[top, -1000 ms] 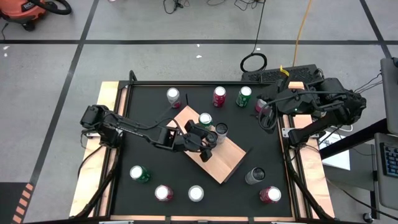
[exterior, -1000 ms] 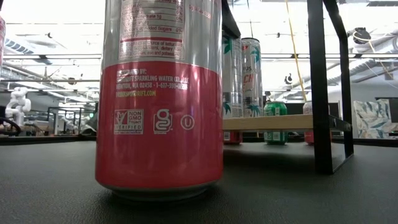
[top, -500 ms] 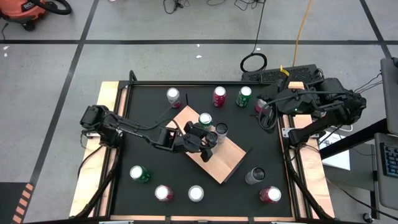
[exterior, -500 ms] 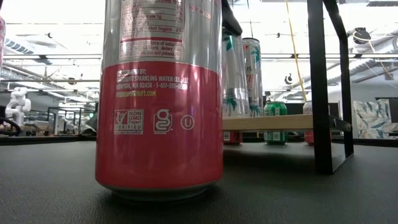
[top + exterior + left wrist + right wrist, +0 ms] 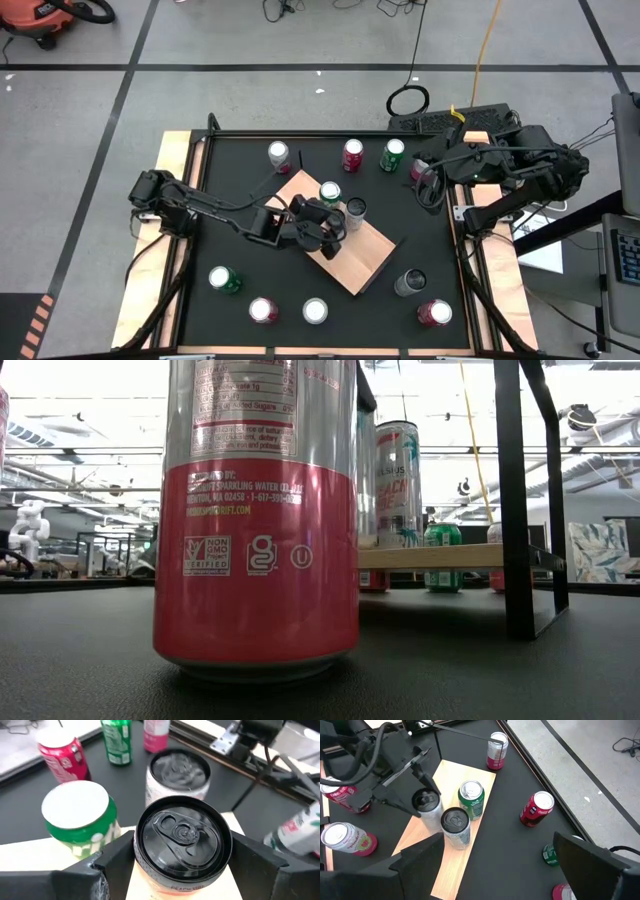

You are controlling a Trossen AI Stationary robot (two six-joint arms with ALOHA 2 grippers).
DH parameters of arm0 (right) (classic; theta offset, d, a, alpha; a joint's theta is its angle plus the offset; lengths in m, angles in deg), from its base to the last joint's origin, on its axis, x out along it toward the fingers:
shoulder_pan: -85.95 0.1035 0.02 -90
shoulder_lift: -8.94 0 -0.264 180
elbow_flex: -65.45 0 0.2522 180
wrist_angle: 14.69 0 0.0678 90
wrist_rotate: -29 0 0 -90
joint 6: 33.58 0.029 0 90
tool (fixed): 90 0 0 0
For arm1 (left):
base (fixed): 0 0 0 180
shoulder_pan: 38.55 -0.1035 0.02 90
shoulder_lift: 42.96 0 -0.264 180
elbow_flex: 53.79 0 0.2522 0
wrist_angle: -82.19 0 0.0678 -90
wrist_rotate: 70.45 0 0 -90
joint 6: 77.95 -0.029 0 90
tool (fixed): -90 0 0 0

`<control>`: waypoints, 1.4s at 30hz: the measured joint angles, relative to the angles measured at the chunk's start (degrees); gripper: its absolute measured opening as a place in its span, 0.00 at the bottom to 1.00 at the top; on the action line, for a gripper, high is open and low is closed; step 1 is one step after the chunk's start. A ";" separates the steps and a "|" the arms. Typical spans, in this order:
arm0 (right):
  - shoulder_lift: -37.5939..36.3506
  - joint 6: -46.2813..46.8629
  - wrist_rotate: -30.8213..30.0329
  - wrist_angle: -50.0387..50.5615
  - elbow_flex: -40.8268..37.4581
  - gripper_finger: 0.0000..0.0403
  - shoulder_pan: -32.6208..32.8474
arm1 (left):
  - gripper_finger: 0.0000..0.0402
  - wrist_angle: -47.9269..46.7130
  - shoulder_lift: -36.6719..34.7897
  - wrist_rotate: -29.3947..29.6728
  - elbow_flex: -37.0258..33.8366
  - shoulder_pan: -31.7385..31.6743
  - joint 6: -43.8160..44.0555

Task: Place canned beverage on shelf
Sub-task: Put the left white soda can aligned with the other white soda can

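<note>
Left gripper (image 5: 182,865): my fingers (image 5: 272,870) sit either side of the black-topped can (image 5: 182,837), against its sides, clamped on it.
Black-topped can: upright between my fingers, over the shelf (image 5: 375,262).
Shelf: the tan board lies under my left gripper.
Green can (image 5: 82,822): just beside my held can, on the board.
Grey-topped can (image 5: 177,772): just beyond my held can.
Right gripper (image 5: 495,870): fingers apart, empty, well away at the table edge.

Two dark jointed arms, black cabling, blocky matte-black claw fingers (image 5: 260,865).
</note>
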State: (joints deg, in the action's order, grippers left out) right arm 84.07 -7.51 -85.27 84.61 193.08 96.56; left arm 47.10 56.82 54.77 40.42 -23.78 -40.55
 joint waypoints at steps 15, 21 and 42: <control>0.00 0.11 -1.49 -0.17 0.00 0.87 -0.02 | 0.68 -0.26 0.00 3.23 0.01 0.44 1.14; 0.00 0.11 -1.68 -0.50 0.00 0.87 -0.02 | 0.68 0.03 1.05 3.32 -0.05 0.39 0.93; -0.02 0.11 -3.02 -0.94 0.00 0.87 -0.02 | 0.68 -0.30 1.38 2.58 -0.11 0.22 0.90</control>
State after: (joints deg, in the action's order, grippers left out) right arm 84.05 -7.40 -88.29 83.67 193.08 96.54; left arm 46.80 58.20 57.35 40.30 -23.56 -39.65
